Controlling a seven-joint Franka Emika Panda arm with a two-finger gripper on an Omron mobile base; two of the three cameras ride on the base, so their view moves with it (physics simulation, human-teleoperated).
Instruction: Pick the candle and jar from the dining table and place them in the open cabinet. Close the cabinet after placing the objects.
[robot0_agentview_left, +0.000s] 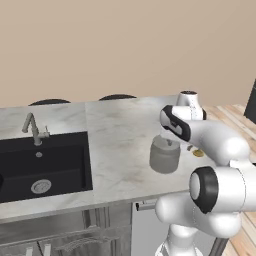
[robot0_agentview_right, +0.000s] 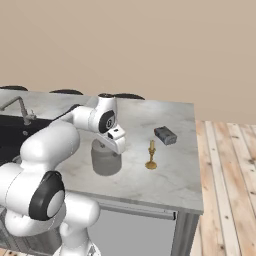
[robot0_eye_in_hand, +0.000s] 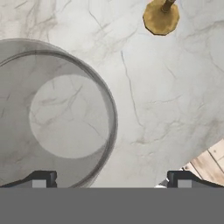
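Directly below the hand sits the jar (robot0_eye_in_hand: 61, 116), off-centre under the gripper (robot0_eye_in_hand: 111, 179), whose jaws stand wide open and hold nothing; the candle (robot0_agentview_right: 151, 156) stands just beside it. Descending like this, I judge one finger could hit the lid, or a swing could topple the candle. Both rest on the marble counter (robot0_agentview_left: 120, 130); beyond lie a black sink (robot0_agentview_left: 42, 167) and plank floor (robot0_agentview_right: 225, 200).

The marble desk (robot0_agentview_right: 175, 175) carries an inset black sink (robot0_agentview_left: 45, 165) with a faucet (robot0_agentview_left: 34, 129) behind it. Right of the sink stands the grey jar (robot0_agentview_right: 106, 160), beyond it the brass candle (robot0_agentview_right: 151, 155), then a small dark block (robot0_agentview_right: 165, 135).
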